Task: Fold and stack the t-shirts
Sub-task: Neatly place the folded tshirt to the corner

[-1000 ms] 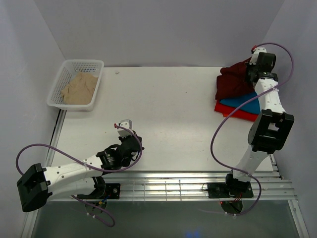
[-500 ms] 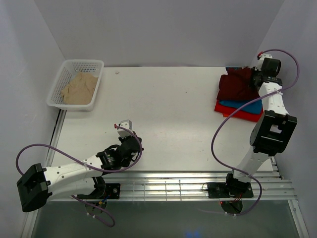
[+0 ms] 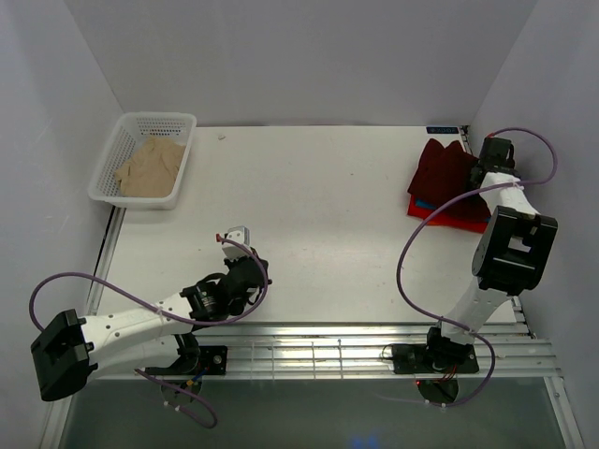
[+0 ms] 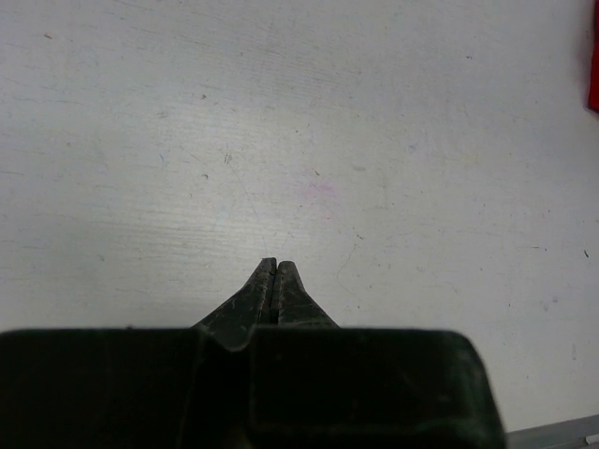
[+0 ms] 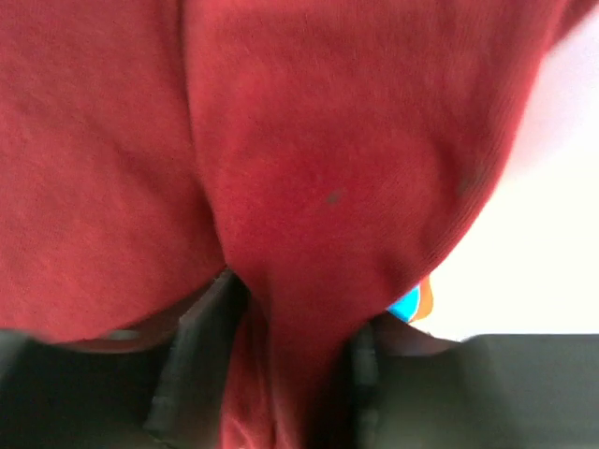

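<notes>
T-shirts counted: four. The maroon t-shirt (image 3: 443, 168) lies on top of a stack well apart from the white mesh basket (image 3: 159, 117), across the counter (image 3: 318, 206) toward its far right corner. Under it a teal-blue t-shirt (image 5: 404, 304) shows only as a sliver. A red-orange t-shirt (image 3: 459, 213) forms the bottom layer, with its edge sticking out on the side facing the basket. The fourth, a beige t-shirt (image 3: 148, 166), sits crumpled inside the basket and is unfolded.

Right gripper (image 5: 281, 374): it is at the stack, on the edge farthest from the basket. The fingers stand narrowly apart with a fold of maroon cloth running between them. Whether they clamp that fold or have let it go cannot be told from the wrist view. Judgement: the arm is low at the pile because it is laying the maroon shirt onto the stack. The maroon cloth looks rumpled rather than squared.

Left gripper (image 4: 273, 271): its fingers are pressed together and hold nothing. It sits over bare counter on the near side, closer to the basket than to the stack. Judgement: it is parked there to keep out of the placing arm's way.

Other counts: one basket, one stack of three, two arms. Judgement: the beige shirt is the one item outstanding.
</notes>
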`<state>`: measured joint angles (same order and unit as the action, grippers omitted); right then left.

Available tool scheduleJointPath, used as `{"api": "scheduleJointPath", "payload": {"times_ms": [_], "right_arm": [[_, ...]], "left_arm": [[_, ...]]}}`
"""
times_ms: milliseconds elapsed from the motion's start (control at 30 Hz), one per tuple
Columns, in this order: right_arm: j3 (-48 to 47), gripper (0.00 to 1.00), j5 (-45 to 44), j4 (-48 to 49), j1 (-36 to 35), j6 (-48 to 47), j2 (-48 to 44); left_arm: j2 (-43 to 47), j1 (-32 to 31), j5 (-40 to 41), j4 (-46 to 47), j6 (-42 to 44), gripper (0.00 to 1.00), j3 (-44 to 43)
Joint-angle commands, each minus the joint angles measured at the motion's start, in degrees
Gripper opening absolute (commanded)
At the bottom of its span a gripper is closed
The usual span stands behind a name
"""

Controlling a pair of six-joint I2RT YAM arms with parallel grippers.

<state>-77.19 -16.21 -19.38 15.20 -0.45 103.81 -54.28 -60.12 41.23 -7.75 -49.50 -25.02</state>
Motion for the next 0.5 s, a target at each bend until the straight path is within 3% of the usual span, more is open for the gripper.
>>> {"api": "scheduleJointPath", "payload": {"times_ms": [0, 33, 67, 100, 167, 200, 367, 467], "right_arm": [[1.5, 0.5, -0.1, 3.6, 0.3, 1.7, -5.8], [2.6, 0.6, 3.1, 4.9, 0.3, 1.9, -9.5], [3.3, 0.92, 5.1, 6.2, 0.3, 1.9, -11.7], [4.1, 0.95, 7.4, 8.9, 0.2, 2.1, -15.7], [4.1, 0.99, 9.0, 9.3, 0.1, 3.2, -19.2], [3.8, 0.9, 10.7, 8.6, 0.0, 3.4, -22.0], [-0.1, 0.9, 12.0, 2.5, -1.9, 3.8, -25.7], [1.5, 0.9, 13.7, 1.4, -4.5, 4.1, -27.9]], "left_arm": [[2.2, 0.1, 0.5, -1.1, 0.7, 0.03, 0.1], [2.8, 0.1, 0.7, -1.2, 1.0, 0.06, 0.1], [3.0, 0.1, 1.0, -1.3, 1.2, 0.07, 0.2], [3.2, 0.1, 1.1, -1.2, 1.2, 0.09, 0.2], [3.2, 0.1, 1.3, -1.2, 1.3, 0.13, 0.2], [3.0, 0.1, 1.2, -1.2, 1.3, 0.14, 0.1], [0.8, 0.1, 1.0, -1.0, 2.0, 0.19, -1.1], [0.0, 0.1, 1.7, -1.2, 3.8, 0.27, -2.8]]}}
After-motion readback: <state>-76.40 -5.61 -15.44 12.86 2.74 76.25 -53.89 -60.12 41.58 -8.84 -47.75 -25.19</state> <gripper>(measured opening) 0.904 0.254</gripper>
